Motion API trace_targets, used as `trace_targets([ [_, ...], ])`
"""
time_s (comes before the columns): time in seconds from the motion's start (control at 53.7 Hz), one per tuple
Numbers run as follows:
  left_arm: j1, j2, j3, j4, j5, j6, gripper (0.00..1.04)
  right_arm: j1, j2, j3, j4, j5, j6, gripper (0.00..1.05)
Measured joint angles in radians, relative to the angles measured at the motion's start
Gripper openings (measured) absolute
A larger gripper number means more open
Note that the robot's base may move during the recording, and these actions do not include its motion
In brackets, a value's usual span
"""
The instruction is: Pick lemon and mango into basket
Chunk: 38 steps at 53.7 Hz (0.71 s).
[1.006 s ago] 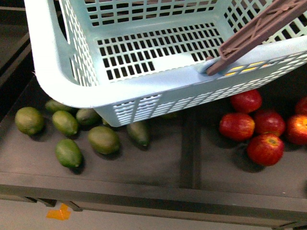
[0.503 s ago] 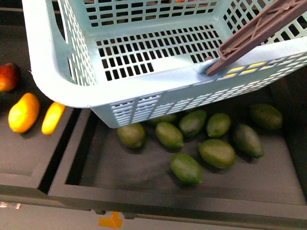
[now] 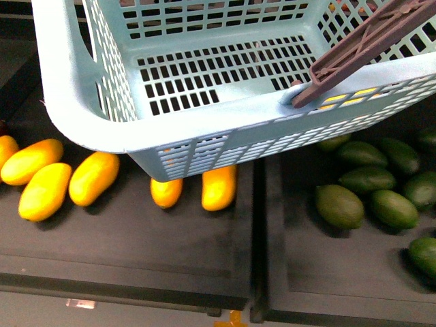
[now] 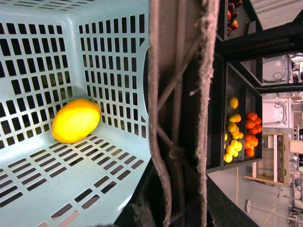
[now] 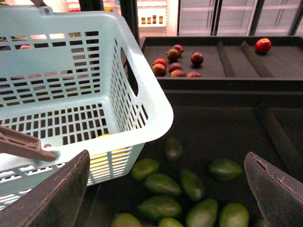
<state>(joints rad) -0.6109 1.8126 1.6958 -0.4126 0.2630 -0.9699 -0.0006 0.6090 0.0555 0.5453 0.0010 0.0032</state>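
The light blue-green basket (image 3: 88, 116) hangs across the top of the front view, its brown handle (image 3: 361, 44) slanting at the upper right. My left gripper (image 4: 175, 189) is shut on that handle (image 4: 182, 85). A bright yellow lemon (image 4: 75, 120) lies on the basket floor in a corner. Several yellow-orange mangoes (image 3: 93, 177) lie in a dark tray under the basket, two of them (image 3: 219, 187) partly hidden by its wall. My right gripper (image 5: 165, 194) is open with nothing between its fingers (image 5: 57, 194), beside the basket (image 5: 142, 109) and above green fruits.
Green limes (image 3: 339, 204) fill the tray to the right of the mangoes, with a raised divider (image 3: 257, 225) between the two trays. In the right wrist view, limes (image 5: 163, 184) lie below and dark red fruits (image 5: 176, 66) sit on a higher shelf behind.
The shelf has slid rightwards under the basket: first limes and red apples, then limes with mangoes at the left edge, now mangoes below and limes at the right. The basket keeps its place in view.
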Motion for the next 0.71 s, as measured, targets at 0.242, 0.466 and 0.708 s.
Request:
trace_targets([
  [0.242, 0.0, 0.0, 0.0, 0.0, 0.003, 0.0, 0.07, 0.0, -0.002, -0.001, 0.0, 0.0, 0.0, 0.96],
  [0.466, 0.0, 0.0, 0.0, 0.0, 0.001, 0.0, 0.07, 0.0, -0.001, -0.001, 0.0, -0.001, 0.0, 0.96],
  [0.708, 0.0, 0.0, 0.0, 0.0, 0.001, 0.0, 0.07, 0.0, -0.001, 0.0, 0.0, -0.001, 0.0, 0.96],
])
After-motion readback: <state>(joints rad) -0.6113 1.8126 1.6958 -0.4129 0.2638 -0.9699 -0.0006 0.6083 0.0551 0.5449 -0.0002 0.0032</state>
